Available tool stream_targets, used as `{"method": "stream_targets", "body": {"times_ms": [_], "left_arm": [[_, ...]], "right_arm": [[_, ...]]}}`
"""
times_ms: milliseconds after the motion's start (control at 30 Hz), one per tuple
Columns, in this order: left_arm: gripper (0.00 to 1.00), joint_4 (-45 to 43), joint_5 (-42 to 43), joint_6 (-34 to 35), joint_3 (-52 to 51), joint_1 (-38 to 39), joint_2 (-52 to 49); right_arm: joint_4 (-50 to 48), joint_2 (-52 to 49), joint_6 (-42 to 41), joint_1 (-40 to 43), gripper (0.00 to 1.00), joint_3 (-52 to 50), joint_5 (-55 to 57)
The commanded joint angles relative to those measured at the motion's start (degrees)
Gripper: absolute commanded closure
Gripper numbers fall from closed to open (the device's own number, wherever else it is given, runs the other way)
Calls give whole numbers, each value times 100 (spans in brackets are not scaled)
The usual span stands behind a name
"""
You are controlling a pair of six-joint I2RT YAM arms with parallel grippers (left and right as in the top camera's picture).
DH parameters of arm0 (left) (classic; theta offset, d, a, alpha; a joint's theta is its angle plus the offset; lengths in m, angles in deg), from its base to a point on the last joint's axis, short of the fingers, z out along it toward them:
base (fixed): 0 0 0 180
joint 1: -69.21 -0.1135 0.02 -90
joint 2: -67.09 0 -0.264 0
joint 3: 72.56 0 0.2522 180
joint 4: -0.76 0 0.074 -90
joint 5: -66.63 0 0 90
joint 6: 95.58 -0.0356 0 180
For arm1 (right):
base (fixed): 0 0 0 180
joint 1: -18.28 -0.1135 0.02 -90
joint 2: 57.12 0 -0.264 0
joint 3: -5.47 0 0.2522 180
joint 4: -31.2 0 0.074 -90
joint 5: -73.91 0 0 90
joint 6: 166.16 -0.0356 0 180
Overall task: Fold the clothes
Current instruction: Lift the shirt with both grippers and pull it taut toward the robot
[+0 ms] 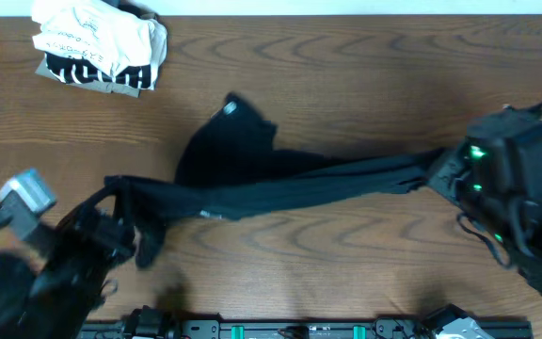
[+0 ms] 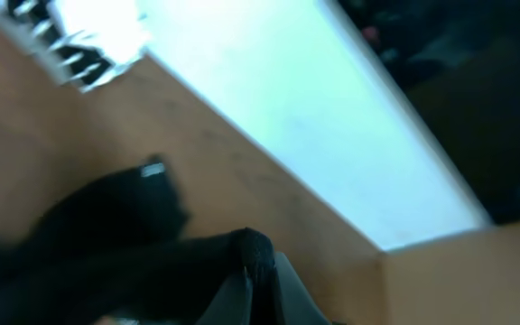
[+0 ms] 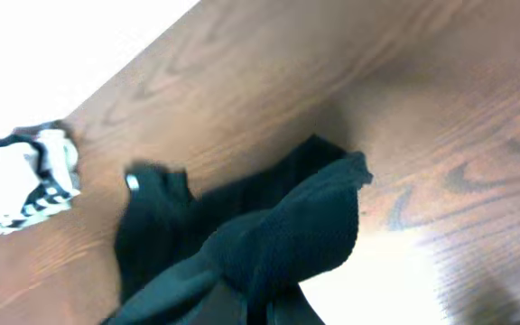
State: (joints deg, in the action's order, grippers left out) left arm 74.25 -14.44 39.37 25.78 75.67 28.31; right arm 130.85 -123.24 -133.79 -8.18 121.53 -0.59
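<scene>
The black shirt (image 1: 280,188) is pulled into a long band across the middle of the wooden table, with a bunched part trailing toward the back at its left half. My left gripper (image 1: 125,198) is shut on the shirt's left end, and a fold hangs down beside it. In the left wrist view the fabric (image 2: 106,244) is pinched between the grey fingers (image 2: 283,293). My right gripper (image 1: 438,171) is shut on the shirt's right end. In the right wrist view the cloth (image 3: 287,226) bulges over the gripper (image 3: 262,305).
A white folded bundle with black lettering (image 1: 97,47) lies at the back left corner, also seen as the bundle (image 3: 21,185) in the right wrist view. A black rail (image 1: 299,330) runs along the table's front edge.
</scene>
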Motion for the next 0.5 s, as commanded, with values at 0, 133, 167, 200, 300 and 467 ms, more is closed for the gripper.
{"method": "stream_targets", "body": {"times_ms": [0, 133, 167, 200, 300, 467], "left_arm": [[94, 125, 442, -20, 645, -24, 26], [94, 286, 619, 13, 1268, -24, 24], [94, 310, 675, 13, 1427, -24, 24], [94, 321, 723, 11, 1554, -24, 24], [94, 328, 758, 11, 1899, -24, 24], [94, 321, 741, 11, 2116, -24, 17]], "right_arm": [[116, 50, 380, 57, 99, 575, -140], [295, 50, 498, 57, 99, 1150, -295], [330, 50, 501, 57, 99, 1270, -339], [350, 50, 503, 57, 99, 1362, -356], [372, 50, 544, 57, 99, 1613, -376], [369, 50, 566, 57, 99, 1746, -372]]}}
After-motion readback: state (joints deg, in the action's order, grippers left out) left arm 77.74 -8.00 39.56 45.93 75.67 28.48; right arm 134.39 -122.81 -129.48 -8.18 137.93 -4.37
